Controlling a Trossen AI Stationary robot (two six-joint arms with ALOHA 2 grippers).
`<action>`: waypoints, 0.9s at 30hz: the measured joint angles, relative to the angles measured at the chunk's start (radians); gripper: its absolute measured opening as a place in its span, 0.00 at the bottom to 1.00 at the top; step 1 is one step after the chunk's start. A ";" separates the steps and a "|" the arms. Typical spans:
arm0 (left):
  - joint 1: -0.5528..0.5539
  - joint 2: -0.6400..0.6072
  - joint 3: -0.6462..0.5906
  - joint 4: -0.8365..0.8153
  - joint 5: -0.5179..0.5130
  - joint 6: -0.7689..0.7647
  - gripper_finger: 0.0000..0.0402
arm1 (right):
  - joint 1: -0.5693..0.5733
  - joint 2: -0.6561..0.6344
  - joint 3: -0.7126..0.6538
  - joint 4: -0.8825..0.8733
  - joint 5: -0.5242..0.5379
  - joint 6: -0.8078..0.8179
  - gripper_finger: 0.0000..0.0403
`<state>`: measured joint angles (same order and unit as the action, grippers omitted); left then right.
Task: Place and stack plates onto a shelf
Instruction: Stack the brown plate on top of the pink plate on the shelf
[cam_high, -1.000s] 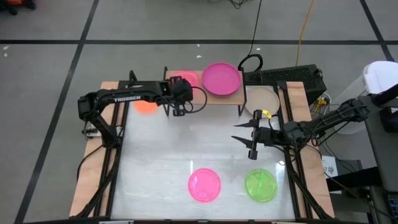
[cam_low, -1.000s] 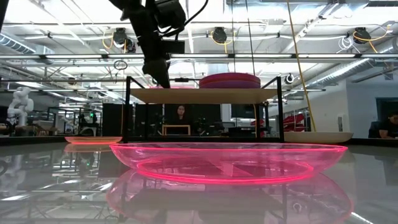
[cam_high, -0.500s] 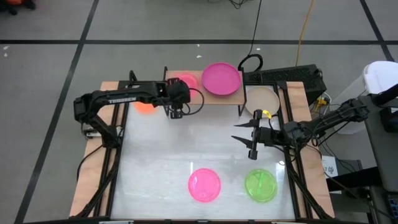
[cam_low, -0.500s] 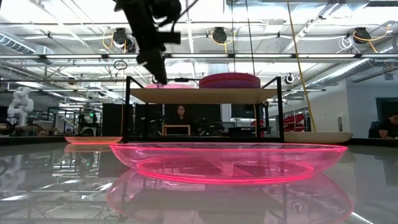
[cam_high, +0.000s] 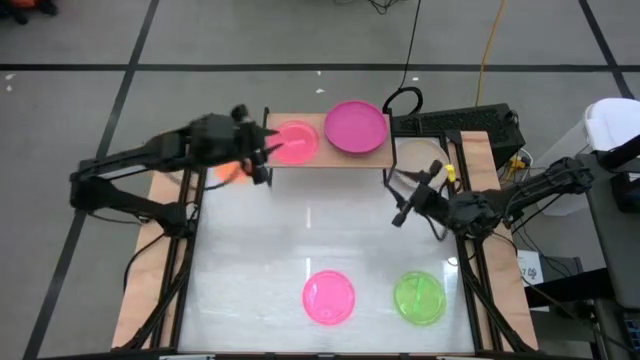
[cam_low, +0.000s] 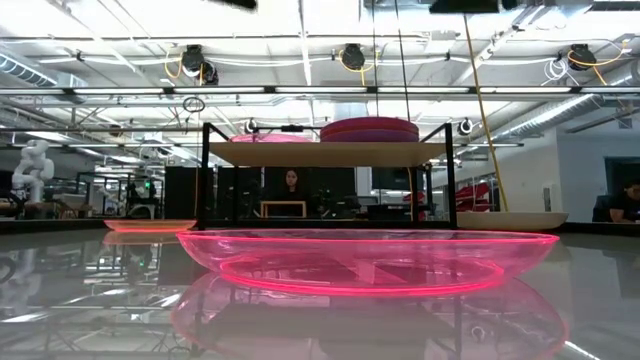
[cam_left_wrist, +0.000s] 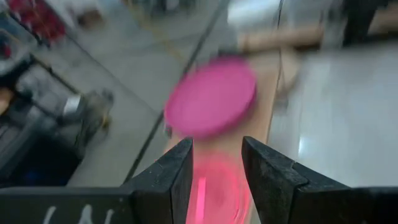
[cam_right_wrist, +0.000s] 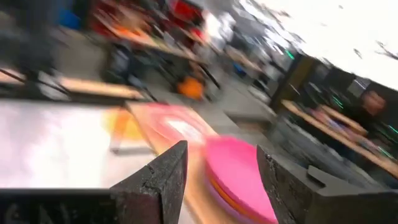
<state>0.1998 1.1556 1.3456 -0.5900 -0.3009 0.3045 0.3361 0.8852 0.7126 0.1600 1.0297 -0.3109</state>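
On the shelf (cam_high: 325, 150) the translucent pink plate (cam_high: 293, 140) lies flat on the left half, and the magenta-topped stack (cam_high: 355, 127) sits on the right half. My left gripper (cam_high: 262, 158) is open, just left of the shelf's left end and above the orange plate (cam_high: 230, 173). In the left wrist view the open fingers (cam_left_wrist: 168, 180) frame the pink plate (cam_left_wrist: 214, 186). My right gripper (cam_high: 415, 192) hangs open near the shelf's right end, beside the beige plate (cam_high: 415, 155). A second pink plate (cam_high: 329, 297) and a green plate (cam_high: 419, 297) lie near the table's near edge.
The shelf's black legs (cam_low: 205, 180) stand on the far part of the table. In the low view the near pink plate (cam_low: 370, 255) fills the foreground. Cables and a black box (cam_high: 455, 122) lie beyond the right far corner. The middle of the table top (cam_high: 320, 230) is bare.
My left gripper has drawn back from over the shelf's left half, upward and toward the table's left edge, leaving the low view. The pink plate has stayed on the shelf. My right gripper has turned toward the shelf.
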 joint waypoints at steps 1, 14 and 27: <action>-0.009 -0.030 -0.009 0.042 0.019 -0.011 0.36 | -0.012 0.001 0.027 -0.081 0.032 0.048 0.43; -0.122 -0.354 -0.594 0.771 0.109 -0.130 0.36 | -0.262 0.169 0.341 -1.056 -0.390 0.513 0.43; -0.169 -0.338 -0.839 1.127 0.164 -0.195 0.36 | -0.526 0.310 0.015 -1.063 -0.640 0.598 0.43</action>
<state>0.0307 0.8176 0.5062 0.5370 -0.1364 0.1097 -0.1896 1.1953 0.7274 -0.9025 0.3896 0.2869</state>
